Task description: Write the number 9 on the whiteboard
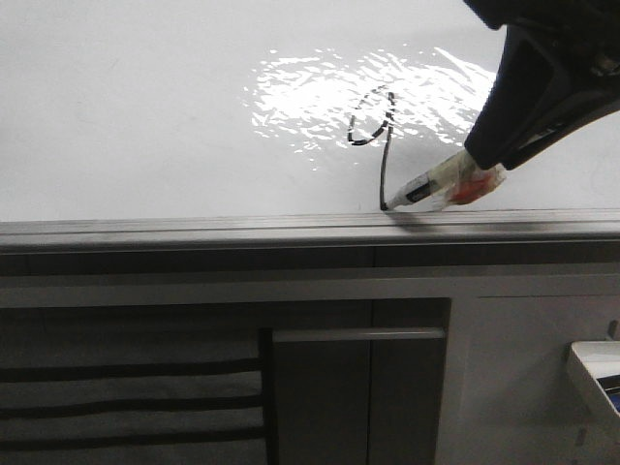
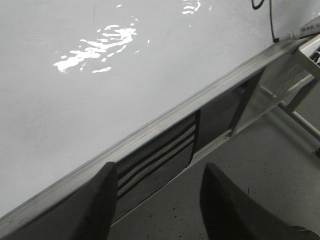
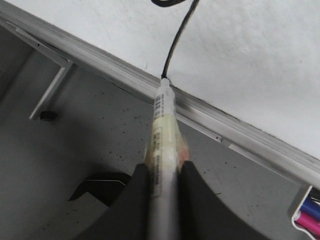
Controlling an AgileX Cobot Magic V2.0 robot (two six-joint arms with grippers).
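One whiteboard (image 1: 145,116) carries one number 9 (image 1: 380,136), its tail ending just above the grey edge rail (image 1: 194,231). The right gripper (image 3: 162,172) clamps one marker (image 1: 441,187), tip touching the tail's end. The left gripper (image 2: 155,192) hangs open, empty.

Right gripper (image 3: 162,177): dark fingers (image 3: 137,195) clamp a white marker (image 3: 162,135) wrapped in tape. Tip touches whiteboard (image 3: 250,60) at foot of black stroke, the number 9 (image 3: 175,42), just beside grey edge rail (image 3: 215,122).
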